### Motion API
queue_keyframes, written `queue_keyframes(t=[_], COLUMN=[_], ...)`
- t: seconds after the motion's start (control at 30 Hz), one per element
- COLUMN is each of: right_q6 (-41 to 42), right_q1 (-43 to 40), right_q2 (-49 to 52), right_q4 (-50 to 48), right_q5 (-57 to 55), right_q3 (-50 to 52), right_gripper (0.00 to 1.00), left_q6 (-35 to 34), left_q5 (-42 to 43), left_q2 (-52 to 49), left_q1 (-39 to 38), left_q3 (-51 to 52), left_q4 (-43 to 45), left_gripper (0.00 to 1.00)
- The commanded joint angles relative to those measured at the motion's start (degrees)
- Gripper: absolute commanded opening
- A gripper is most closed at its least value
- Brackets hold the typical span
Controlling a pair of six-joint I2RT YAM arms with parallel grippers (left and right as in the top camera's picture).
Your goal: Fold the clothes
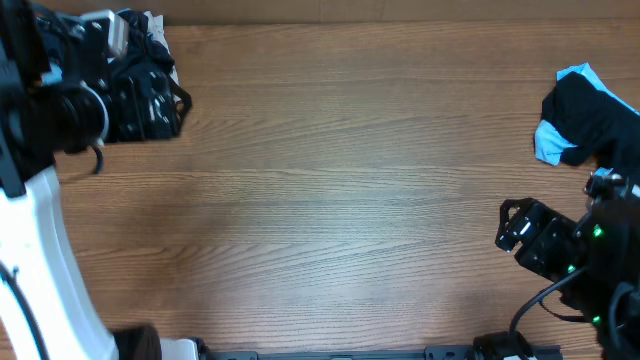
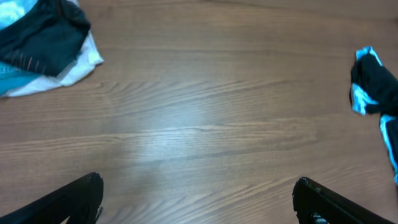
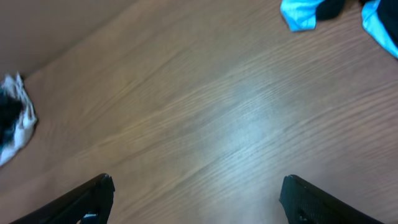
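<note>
L gripper (image 2: 199, 205) & R gripper (image 3: 199, 202) seen spread wide, nothing held. Black/blue garment (image 1: 585, 115) bunched at table (image 1: 330, 200) R edge; dark/white pile (image 2: 43, 43) at L. No lettering legible.

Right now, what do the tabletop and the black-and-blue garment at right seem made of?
Tabletop: wood or wood-look laminate, brown with long grain lines; a pale glare patch suggests a smooth satin finish.
Black-and-blue garment: soft cloth, crumpled into folds; possibly thin sportswear fabric, weave too small to tell.
</note>
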State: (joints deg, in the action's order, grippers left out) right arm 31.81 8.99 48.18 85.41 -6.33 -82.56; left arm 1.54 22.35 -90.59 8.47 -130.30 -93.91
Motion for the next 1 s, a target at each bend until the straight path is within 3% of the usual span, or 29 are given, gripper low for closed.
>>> queue_keyframes(t=[0.0,0.1,0.3,0.97], right_q6=[3.02,2.95,2.95,2.95], right_q1=[0.11,0.11,0.11,0.11], right_q2=[-5.03,-7.58,-6.21,-4.39], right_q4=[-5.88,-12.2,-18.25,-19.1], right_q5=[-3.98,-5.73,-8.22,-8.17], right_q3=[9.25,14.97,17.81,17.81], right_gripper=[0.9,1.0,1.0,1.0], left_q6=[1.03,1.01,0.61,0.63], left_q5=[-2.51,-2.86,-2.89,-3.13], left_q2=[7.17,11.72,12.22,-1.81], left_q1=[-2.95,-3.63,-3.61,-3.61], left_q3=[12.2,22.36,31.93,34.05], left_q4=[5.95,15.04,24.79,25.18], left_gripper=[1.0,1.0,1.0,1.0])
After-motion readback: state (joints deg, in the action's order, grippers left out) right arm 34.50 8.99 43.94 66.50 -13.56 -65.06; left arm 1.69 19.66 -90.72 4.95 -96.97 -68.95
